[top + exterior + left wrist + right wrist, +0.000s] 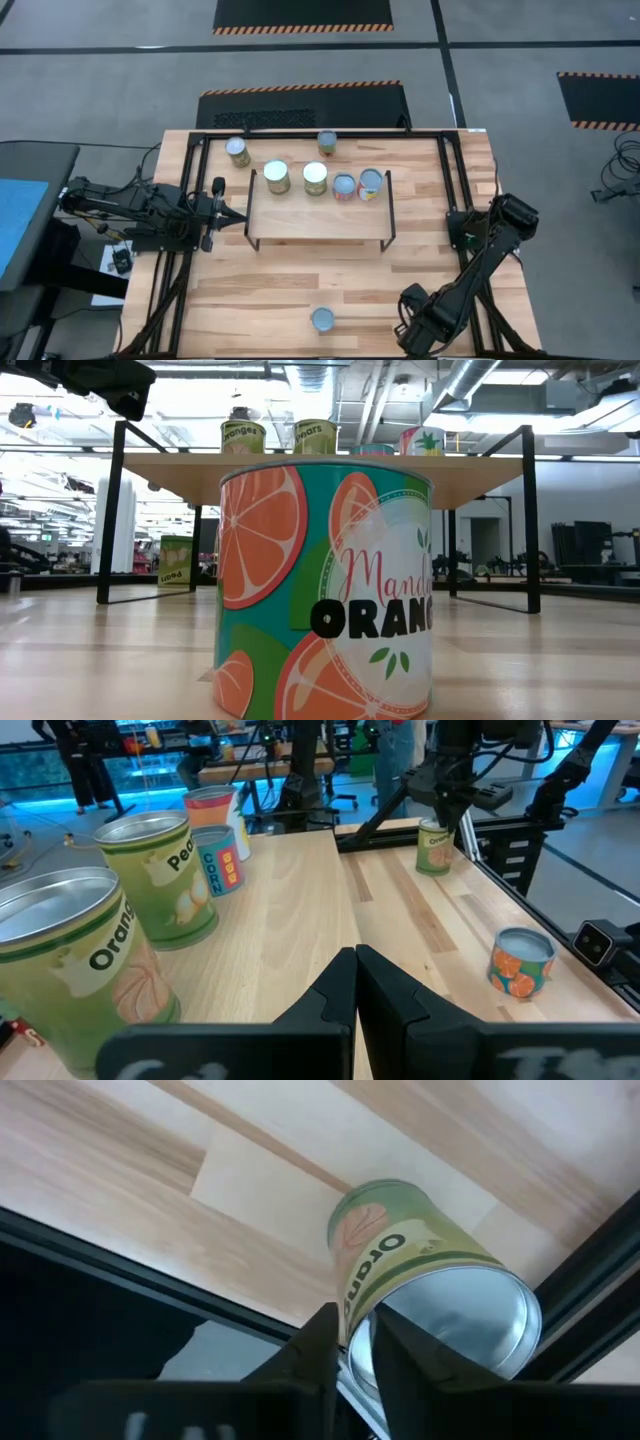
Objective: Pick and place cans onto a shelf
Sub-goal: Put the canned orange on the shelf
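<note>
Wooden table [330, 275], shelf [318, 215] with four cans [315, 178]

A green can [420, 1270] lettered "Oran" is seen on the light-wood table [150, 1170], its silvery top [465, 1325] turned toward the camera. The right gripper [350, 1335] is seen at 6 o'clock, fingers nearly closed, just before the can.

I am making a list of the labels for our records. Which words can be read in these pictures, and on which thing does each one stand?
"Manda" over "ORANG", both cut short: front can on the table.
"oranges": shelf can.
"pears": next shelf can.
"CORN": blue can.
"Pea", cut off: green can beside it.
"Orang", partly hidden: can before the right hand.
The can under the shelf: too small to read.
</note>
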You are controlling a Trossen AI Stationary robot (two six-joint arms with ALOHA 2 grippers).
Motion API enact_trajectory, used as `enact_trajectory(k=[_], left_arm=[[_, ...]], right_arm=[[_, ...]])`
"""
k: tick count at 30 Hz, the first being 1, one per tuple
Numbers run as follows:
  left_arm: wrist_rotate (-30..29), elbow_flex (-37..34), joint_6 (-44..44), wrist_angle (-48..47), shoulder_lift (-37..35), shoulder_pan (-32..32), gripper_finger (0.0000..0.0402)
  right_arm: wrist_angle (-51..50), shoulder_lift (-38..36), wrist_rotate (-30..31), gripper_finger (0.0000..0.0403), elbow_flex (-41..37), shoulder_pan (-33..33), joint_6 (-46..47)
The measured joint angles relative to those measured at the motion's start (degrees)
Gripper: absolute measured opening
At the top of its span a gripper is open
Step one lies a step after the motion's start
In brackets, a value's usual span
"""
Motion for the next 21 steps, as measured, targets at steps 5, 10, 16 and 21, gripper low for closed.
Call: enact_trajectory(k=[5,10,16,21], left_arm=[[0.0,0.0,0.0,0.0,0.0,0.0,0.0],[0.0,0.0,0.1,0.2,0.0,0.0,0.0],[0.0,0.0,0.2,0.3,0.0,0.0,0.0],[0.0,0.0,0.2,0.4,0.0,0.0,0.0]], right_arm=[[-0.2,0.0,-0.1,0.0041,0.0,0.0,-4.1],[-1.1,-0.1,-0.1,0.0007,0.5,-0.9,-9.8],[-4.5,-0.1,0.8,0.0013,6.2,-3.6,-17.6],[-6.6,-0.1,5.1,0.0005,13.9,-6.9,-27.5]])
